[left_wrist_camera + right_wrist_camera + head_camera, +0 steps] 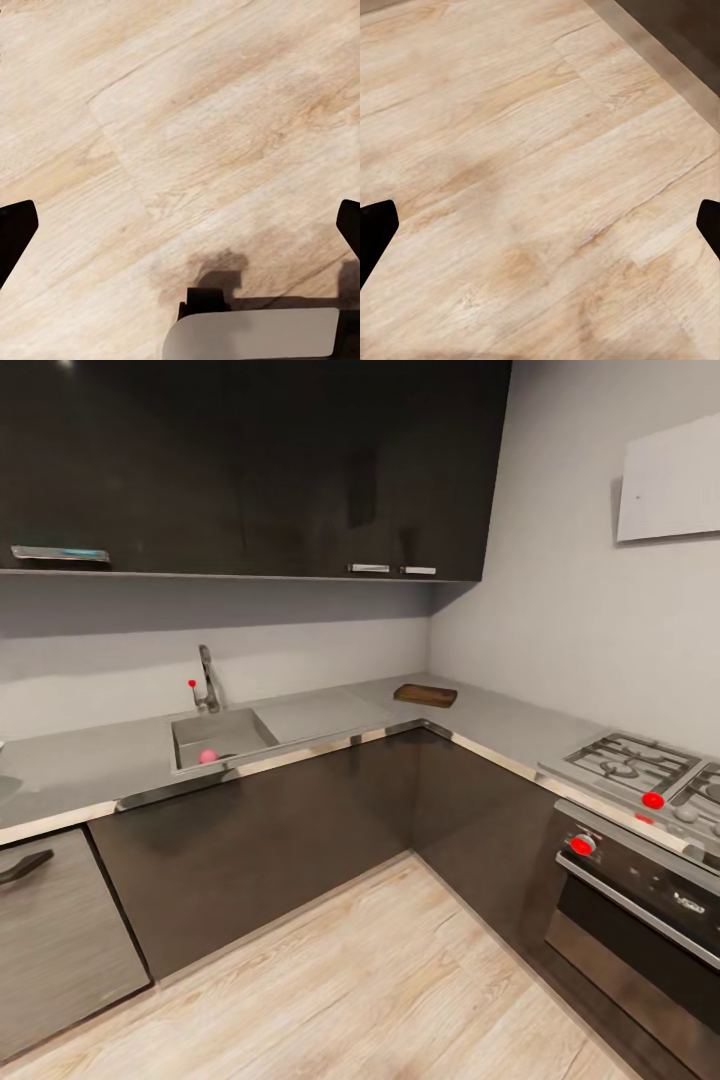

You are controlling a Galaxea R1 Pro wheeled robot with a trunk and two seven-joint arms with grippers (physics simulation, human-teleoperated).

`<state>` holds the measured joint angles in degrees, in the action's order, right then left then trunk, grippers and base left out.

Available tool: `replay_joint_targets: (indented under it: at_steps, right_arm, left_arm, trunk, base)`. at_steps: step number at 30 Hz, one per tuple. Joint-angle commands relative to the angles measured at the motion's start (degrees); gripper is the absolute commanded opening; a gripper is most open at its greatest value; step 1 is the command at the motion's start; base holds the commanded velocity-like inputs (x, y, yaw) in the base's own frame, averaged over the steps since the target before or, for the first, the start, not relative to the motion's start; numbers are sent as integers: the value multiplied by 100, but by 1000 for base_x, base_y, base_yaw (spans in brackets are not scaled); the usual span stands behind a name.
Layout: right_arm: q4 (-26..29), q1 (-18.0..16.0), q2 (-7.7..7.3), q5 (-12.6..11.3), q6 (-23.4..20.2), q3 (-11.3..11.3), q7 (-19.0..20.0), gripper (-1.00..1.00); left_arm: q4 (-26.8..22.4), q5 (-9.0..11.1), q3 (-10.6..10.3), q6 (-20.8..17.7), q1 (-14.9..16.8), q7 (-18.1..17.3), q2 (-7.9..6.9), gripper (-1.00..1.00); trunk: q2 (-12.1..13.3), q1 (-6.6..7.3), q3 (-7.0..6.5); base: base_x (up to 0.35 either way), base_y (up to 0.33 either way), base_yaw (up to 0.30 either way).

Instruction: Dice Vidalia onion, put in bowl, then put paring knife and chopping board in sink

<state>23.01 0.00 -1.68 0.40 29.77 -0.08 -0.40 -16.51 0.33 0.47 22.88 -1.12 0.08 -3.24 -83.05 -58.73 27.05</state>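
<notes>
One Vidalia onion [208, 756] in sink [225, 732]

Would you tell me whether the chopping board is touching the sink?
Apart. The head view shows bare countertop between the chopping board and the sink.

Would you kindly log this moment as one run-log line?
phase: approaching | Vidalia onion: in sink | chopping board: on countertop corner | left pincer: open | right pincer: open

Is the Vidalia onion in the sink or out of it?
In: the Vidalia onion lies in the sink basin, near its front wall.
</notes>
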Motion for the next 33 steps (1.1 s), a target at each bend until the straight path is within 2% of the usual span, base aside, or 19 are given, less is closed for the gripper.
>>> replay_joint_targets:
  at_steps: [1, 33]
  right_arm:
    - [2, 0, 0, 4, 11, -1, -4, 100]
    - [-7, 0, 14, -2, 11, 2, -4, 100]
  left_arm:
    - [-9, 3, 4, 6, -3, 1, 0, 100]
    - [-10, 2, -3, 6, -3, 1, 8, 100]
  trunk:
    - [38, 22, -14]
    - [1321, 725, -588]
  base:
    - [0, 0, 0]
    - [0, 0, 0]
